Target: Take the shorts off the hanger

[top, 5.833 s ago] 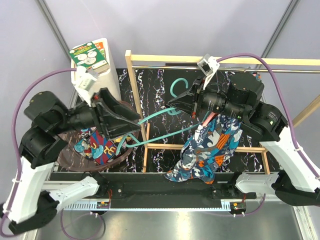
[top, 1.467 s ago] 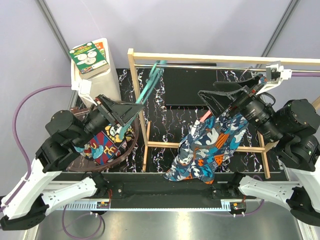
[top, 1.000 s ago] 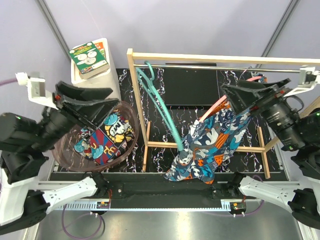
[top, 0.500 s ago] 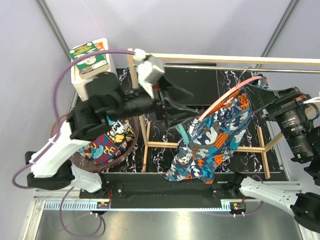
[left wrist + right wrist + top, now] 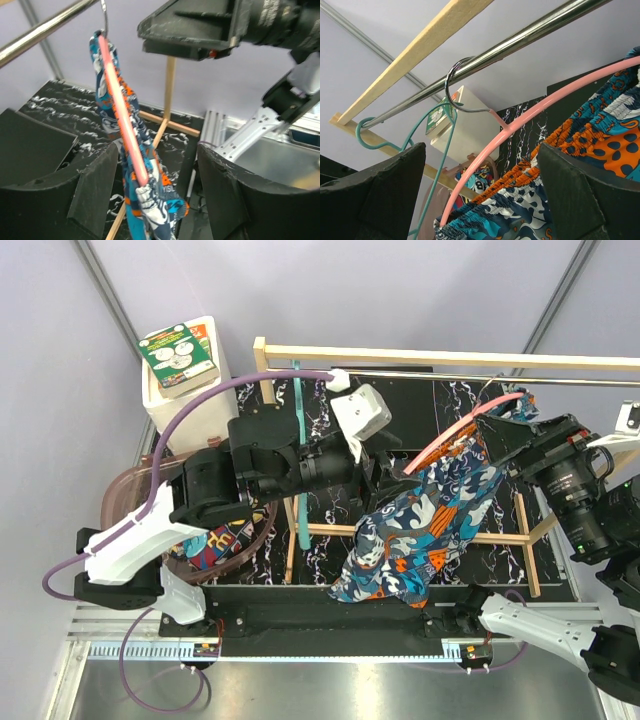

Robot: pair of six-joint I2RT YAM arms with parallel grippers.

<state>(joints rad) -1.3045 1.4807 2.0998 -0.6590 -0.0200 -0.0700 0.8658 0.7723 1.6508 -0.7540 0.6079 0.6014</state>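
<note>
Between your left gripper's [image 5: 157,175] parted, empty jaws hang the teal-and-orange shorts [image 5: 145,200], draped on a slim pink hanger [image 5: 122,115] whose metal hook rides the smooth steel rail [image 5: 530,30]. Close on the gathered elastic waistband only, never the bar, then draw down and off; the soft cloth should slide, though the ruffled band may snag. Your right gripper [image 5: 480,185], spread wide and holding nothing, frames the hook end: steady the hanger there. The comic-print shorts [image 5: 225,535] lie in the brown basket [image 5: 120,502], well apart from both jaws.
</note>
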